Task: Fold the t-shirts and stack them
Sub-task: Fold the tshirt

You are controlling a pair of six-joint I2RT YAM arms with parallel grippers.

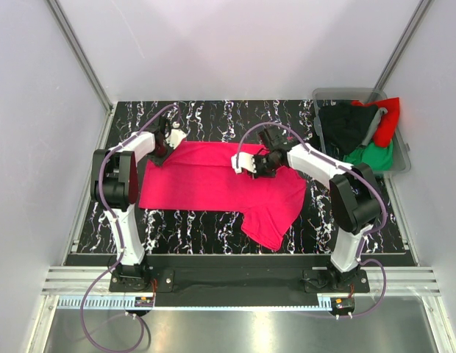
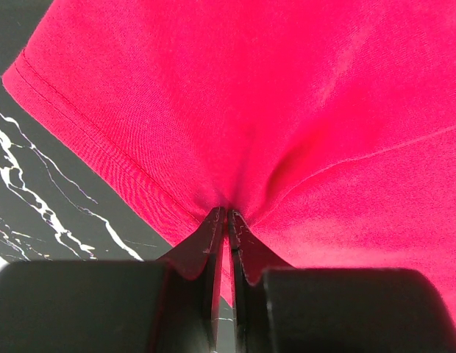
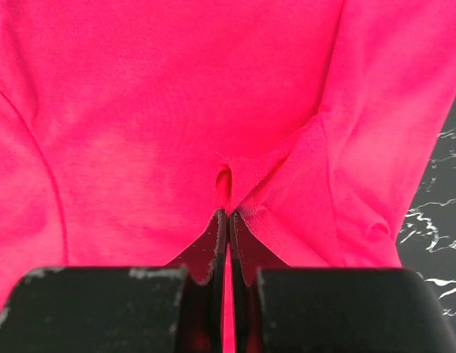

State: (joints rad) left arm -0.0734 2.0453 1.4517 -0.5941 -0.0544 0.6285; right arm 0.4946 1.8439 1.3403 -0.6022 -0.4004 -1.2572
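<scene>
Left gripper (image 2: 226, 215) and right gripper (image 3: 226, 215) each pinch the soft crimson-pink cloth t-shirt (image 1: 213, 184) along its far side, seemingly starting a fold; next, open the right gripper.

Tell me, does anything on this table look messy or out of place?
Nothing looks damaged. The pink t-shirt lies unevenly, one part trailing toward the near edge, pinched by both the left gripper and right gripper. In the grey bin, a red shirt hangs over the rim.
</scene>
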